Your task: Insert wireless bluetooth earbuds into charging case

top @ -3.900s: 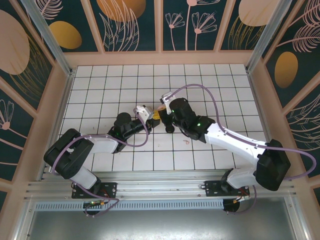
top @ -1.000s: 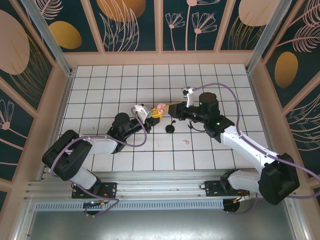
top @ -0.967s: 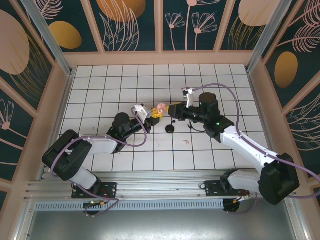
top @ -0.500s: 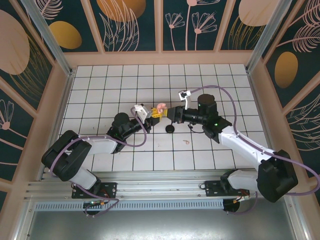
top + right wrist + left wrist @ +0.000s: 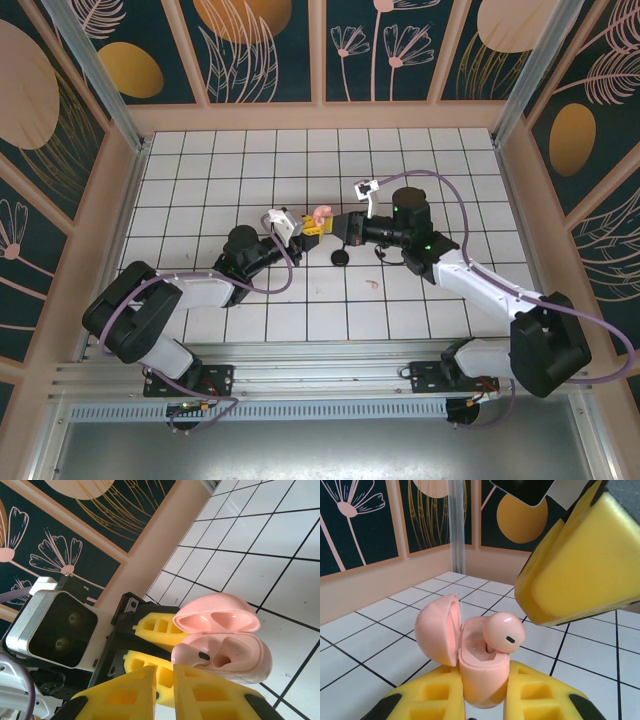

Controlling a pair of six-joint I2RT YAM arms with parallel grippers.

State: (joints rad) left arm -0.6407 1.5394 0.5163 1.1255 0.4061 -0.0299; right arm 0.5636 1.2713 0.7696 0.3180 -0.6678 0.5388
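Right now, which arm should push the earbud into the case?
Right. The left tool is clamping the open case, whose earbud pokes up from its slot. The right tool holds nothing and sits just beside it, so it could probably press it down.

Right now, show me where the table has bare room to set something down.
Bare tiles on the table: the far strip under the back wall, the far-left corner beyond the left arm, the near middle between both arms. Crowded: the centre, where the left gripper holds the charging case beside the right gripper, a black disc and tiny pink earbud nearer.
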